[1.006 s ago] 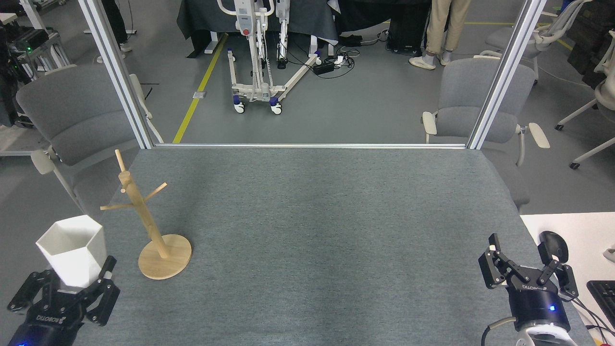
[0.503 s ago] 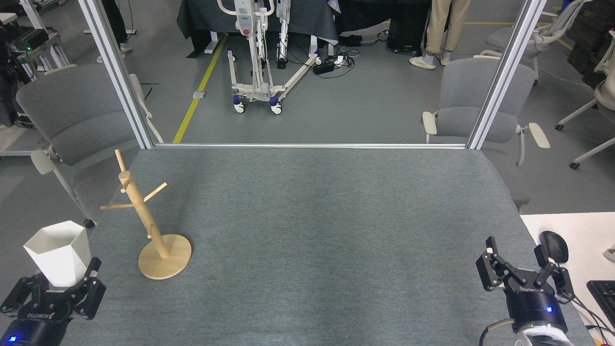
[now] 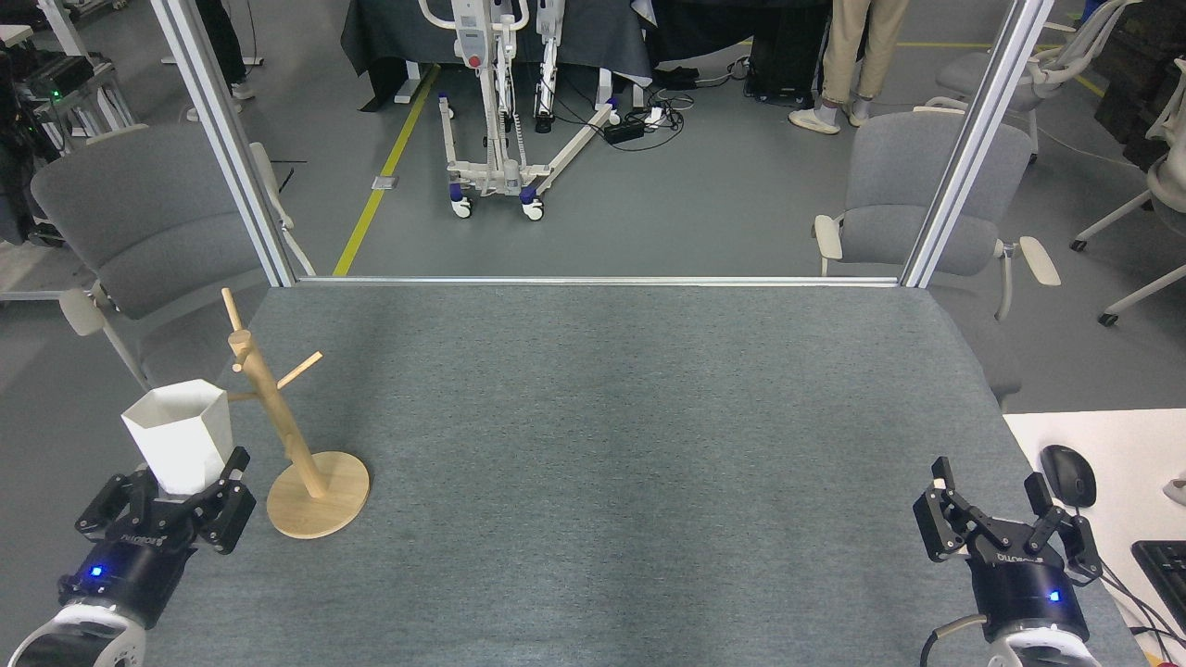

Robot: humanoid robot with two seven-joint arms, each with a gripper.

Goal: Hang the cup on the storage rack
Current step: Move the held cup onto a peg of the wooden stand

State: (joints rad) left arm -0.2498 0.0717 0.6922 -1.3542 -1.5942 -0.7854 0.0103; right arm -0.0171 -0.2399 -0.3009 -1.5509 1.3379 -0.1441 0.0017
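The work surface was a table (image 3: 602,445) covered in grey felt-like cloth, bounded at its far edge by an aluminium frame (image 3: 593,280) with two slanting uprights. Beyond the frame lay a grey workshop floor with a yellow line, a white wheeled lift stand (image 3: 496,111), cables, grey chairs on both sides, and the legs of a person (image 3: 852,65) standing at the far right.

The storage rack (image 3: 287,435) served as the reference point. It stood on the table near the left edge, its round wooden base flat on the cloth, its slim post leaning up and to the left in the view, with pegs angled off it.

Left of the rack, the left gripper (image 3: 176,496) was raised just off the table's left edge, its black fingers clenched on the lower part of the cup (image 3: 181,440). The cup was white and faceted, held upright with the hexagonal mouth open upward. Its upper right edge sat just beside the rack's post and overlapped one left-pointing peg in the view; contact could not be determined. The cup was not hung on any peg.

Far right of the rack, at the table's near right corner, the right gripper (image 3: 1005,505) pointed level, away from the camera, with fingers spread apart, grasping nothing. Further right, a black mouse (image 3: 1067,474) and a keyboard corner (image 3: 1166,565) lay on a white desk (image 3: 1112,435).
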